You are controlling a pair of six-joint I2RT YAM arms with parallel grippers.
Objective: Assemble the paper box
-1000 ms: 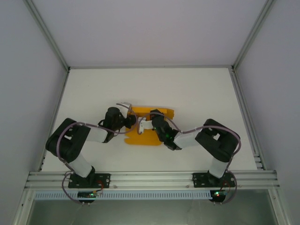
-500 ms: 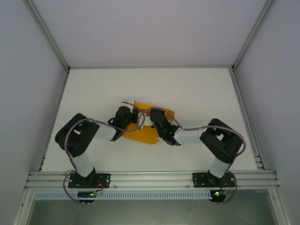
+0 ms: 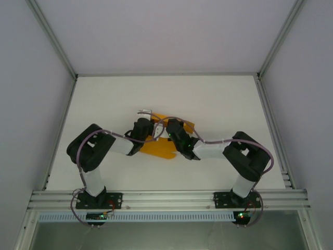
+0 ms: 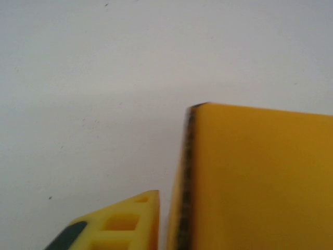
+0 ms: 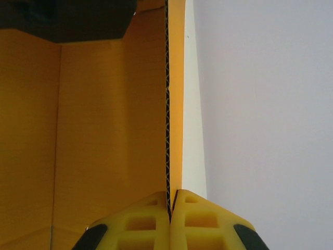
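At the middle of the bench (image 3: 218, 104), a little toward the arms, the paper box (image 3: 158, 147) lies partly folded, an orange-yellow corrugated card with a panel stood on edge. The step in hand looks to be raising a side wall along its crease. To do it well, the pinched wall should probably swing about the crease rather than be dragged, so that the base lies flat on the bench. The other arm ought to brace the neighbouring panel close to the fold. Neither should squeeze hard enough to crush the fluting. Thin card like this likely springs back, so the fold wants carrying a touch past square before any letting go.

In the right wrist view the raised wall (image 5: 176, 104) runs straight away from the right end effector (image 5: 170, 205). Its two yellow fingers (image 5: 200, 221) are clenched on the wall's cut edge, with the box's inner face to the left and bare bench to the right.

In the left wrist view a card panel stands just right of one yellow finger (image 4: 130, 224) of the left end effector (image 3: 151, 130), a thin gap between them. Its other finger is hidden, but the gripper is partly open, not gripping. From above, both end effectors meet over the card's far half, close beside each other.
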